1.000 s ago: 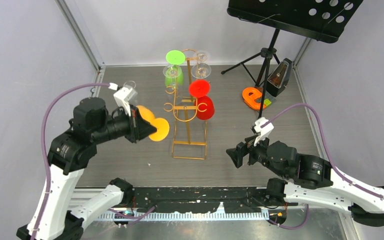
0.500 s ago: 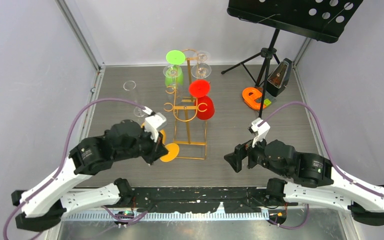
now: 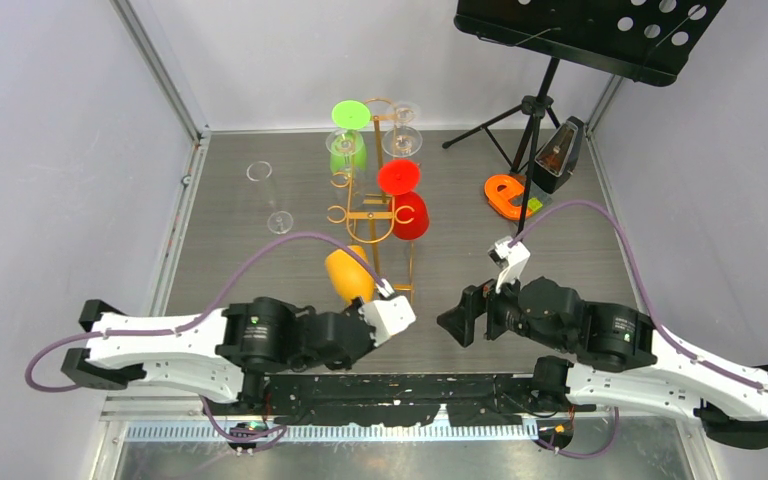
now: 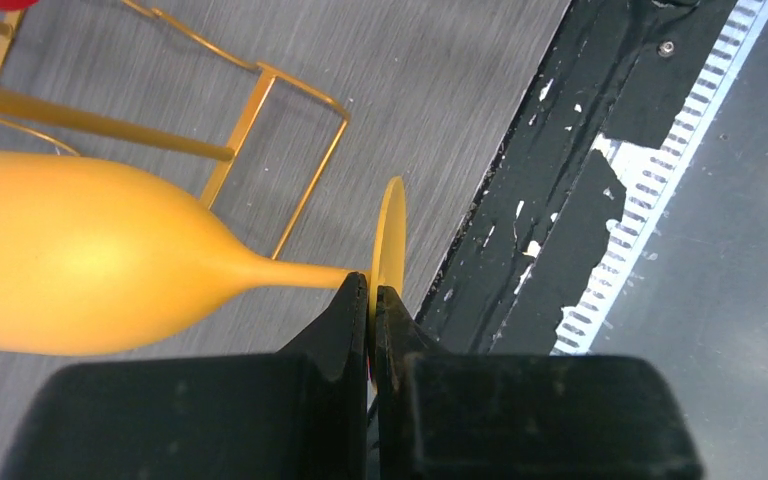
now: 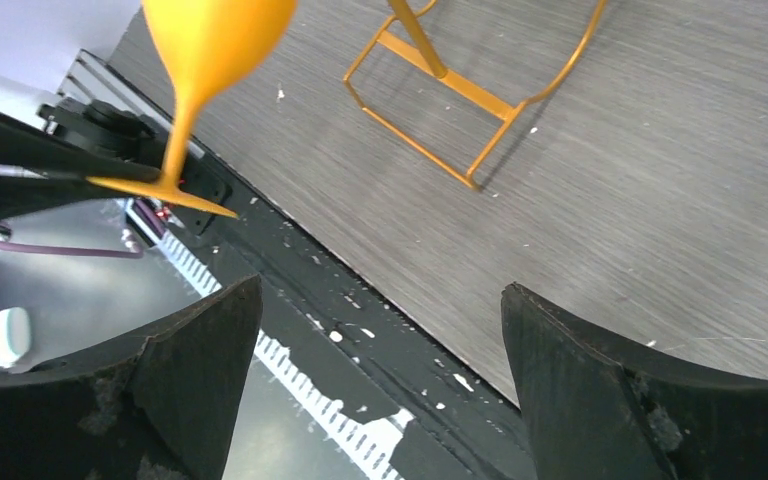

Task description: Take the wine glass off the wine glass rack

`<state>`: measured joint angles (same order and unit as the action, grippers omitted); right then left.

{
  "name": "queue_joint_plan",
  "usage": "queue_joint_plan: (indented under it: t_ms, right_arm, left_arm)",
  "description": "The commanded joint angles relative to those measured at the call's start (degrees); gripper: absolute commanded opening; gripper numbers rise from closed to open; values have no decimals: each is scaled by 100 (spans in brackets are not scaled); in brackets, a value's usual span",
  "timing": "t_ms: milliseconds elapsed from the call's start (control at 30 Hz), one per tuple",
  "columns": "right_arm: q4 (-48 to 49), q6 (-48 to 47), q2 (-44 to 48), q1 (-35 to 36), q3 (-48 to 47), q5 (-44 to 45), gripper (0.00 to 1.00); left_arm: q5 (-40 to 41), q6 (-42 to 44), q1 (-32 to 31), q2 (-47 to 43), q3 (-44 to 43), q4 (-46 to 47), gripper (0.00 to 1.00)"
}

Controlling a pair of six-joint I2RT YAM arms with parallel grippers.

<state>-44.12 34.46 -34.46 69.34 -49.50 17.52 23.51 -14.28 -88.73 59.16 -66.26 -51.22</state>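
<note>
The left gripper (image 4: 372,300) is clenched on the flat round foot of the smooth orange wine glass (image 3: 348,275). The glass is off the tall gold wire wine glass rack (image 3: 378,240). It sits low in the middle of the top view, just beside the rack's base and over the grey worktop (image 3: 480,250). It lies tipped, with its bowl pointing up and left, away from the gripper. I think the left arm must turn it to stand it up. The right gripper (image 5: 380,295) is wide open and holds nothing.

I see one rack and several glasses. They are this orange one, a green glass (image 3: 346,152), a red glass (image 3: 410,215) and clear hanging glasses (image 3: 401,140) on the rack, and a clear standing glass (image 3: 278,220) at the upper left.
</note>
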Motion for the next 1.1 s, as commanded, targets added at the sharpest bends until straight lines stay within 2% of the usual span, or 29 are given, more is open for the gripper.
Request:
queue_joint_plan:
  t_ms: [0,433,767,1067]
  right_arm:
    - [636,490,-182,-17,12,-325,95]
    - [1661,821,-1052,-17,64,-1232,90]
    - [2771,1314,-1528,-17,535,-2036,85]
    - [3222,1529,-1779,-17,804,-2417,72]
  left_arm:
    - [878,67,-470,187,-40,451,0]
    - [1189,0,-1278,527,64,930,0]
    - [1443,-115,-1627,968,107,1280,0]
    - [1859,-157,-1697,806,304,1519,0]
